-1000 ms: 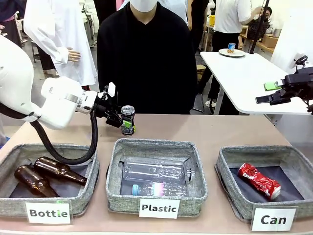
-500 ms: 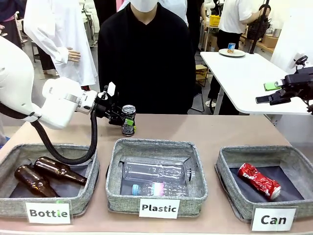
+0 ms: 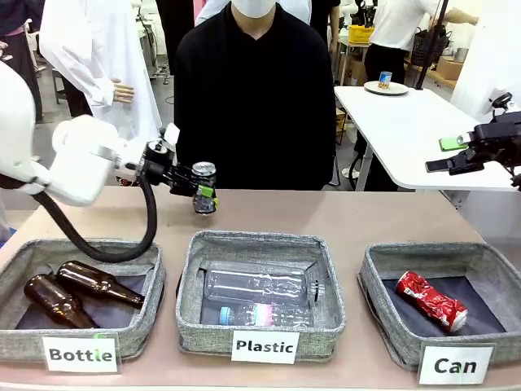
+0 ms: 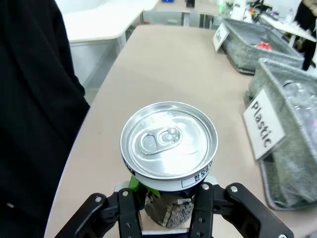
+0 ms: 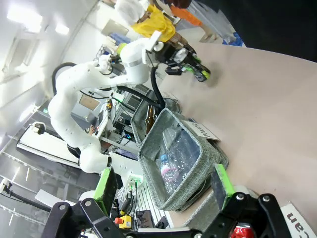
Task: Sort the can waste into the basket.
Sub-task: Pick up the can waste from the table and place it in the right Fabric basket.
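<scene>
Lifted black-patterned can, silver top, upright, apparently undented, left pincer clamped

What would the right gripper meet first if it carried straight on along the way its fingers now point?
Judging by its wrist view, the open right gripper points down across the table, and the first thing in line looks to be the "Plastic" basket. The basket labelled "Can" sits nearer, off to the side. Depth is uncertain.

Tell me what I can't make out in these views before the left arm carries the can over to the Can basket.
- Black-patterned can: in the left wrist view its silver top hides most of its side; the left gripper covers the base.
- Its side print, front view: too small to read.
- Can basket: cut off by the right wrist view's bottom corner.
- Right gripper, front view: too dark and side-on to judge the jaws.
</scene>
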You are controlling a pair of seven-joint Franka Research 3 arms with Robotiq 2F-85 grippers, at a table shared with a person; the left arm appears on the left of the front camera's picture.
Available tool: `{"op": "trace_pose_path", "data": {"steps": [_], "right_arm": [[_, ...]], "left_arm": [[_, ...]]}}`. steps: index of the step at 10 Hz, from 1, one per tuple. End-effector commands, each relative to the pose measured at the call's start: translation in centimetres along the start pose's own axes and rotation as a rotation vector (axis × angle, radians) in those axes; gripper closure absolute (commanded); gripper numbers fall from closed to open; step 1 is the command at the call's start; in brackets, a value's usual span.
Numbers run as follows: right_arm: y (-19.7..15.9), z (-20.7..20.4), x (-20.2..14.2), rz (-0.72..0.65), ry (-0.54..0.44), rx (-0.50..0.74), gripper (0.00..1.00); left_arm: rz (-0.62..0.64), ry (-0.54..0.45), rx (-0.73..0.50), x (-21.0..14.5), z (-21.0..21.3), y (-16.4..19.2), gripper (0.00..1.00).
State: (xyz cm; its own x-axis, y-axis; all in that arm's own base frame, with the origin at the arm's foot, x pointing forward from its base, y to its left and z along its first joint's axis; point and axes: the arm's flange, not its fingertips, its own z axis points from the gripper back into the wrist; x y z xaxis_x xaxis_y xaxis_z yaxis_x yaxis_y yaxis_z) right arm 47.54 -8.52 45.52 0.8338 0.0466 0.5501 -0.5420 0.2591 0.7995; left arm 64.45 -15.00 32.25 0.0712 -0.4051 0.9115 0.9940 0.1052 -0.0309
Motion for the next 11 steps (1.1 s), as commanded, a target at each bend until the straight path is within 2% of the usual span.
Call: {"op": "trace_pose_path", "data": {"steps": [1, 2, 4, 6, 7, 8, 10, 11], "right_arm": [[0.2, 0.1, -0.2, 0.019, 0.005, 0.003, 0.00], [0.2, 0.1, -0.2, 0.019, 0.005, 0.003, 0.00], [0.2, 0.1, -0.2, 0.019, 0.005, 0.003, 0.00], [0.2, 0.1, -0.2, 0.019, 0.005, 0.003, 0.00], [0.2, 0.1, -0.2, 0.019, 0.005, 0.003, 0.00], [0.2, 0.1, -0.2, 0.019, 0.005, 0.003, 0.00], [0.2, 0.1, -0.2, 0.019, 0.005, 0.003, 0.00], [0.2, 0.1, -0.2, 0.019, 0.005, 0.003, 0.00]], "left_arm": [[0.039, 0.001, -0.057, 2.4, 6.2, -3.5, 1.00], [0.072, 0.045, -0.067, 3.9, 9.8, -5.7, 1.00], [0.049, 0.066, -0.107, 5.3, 14.8, -10.3, 1.00], [-0.037, 0.041, -0.091, 4.9, 19.3, -15.9, 1.00], [-0.064, -0.005, -0.050, 3.7, 20.4, -16.8, 1.00], [0.016, 0.051, -0.089, 5.7, 18.4, -13.3, 1.00], [0.016, 0.051, -0.089, 5.7, 18.4, -13.3, 1.00], [-0.009, 0.039, -0.077, 5.1, 19.7, -15.4, 0.59]]}}
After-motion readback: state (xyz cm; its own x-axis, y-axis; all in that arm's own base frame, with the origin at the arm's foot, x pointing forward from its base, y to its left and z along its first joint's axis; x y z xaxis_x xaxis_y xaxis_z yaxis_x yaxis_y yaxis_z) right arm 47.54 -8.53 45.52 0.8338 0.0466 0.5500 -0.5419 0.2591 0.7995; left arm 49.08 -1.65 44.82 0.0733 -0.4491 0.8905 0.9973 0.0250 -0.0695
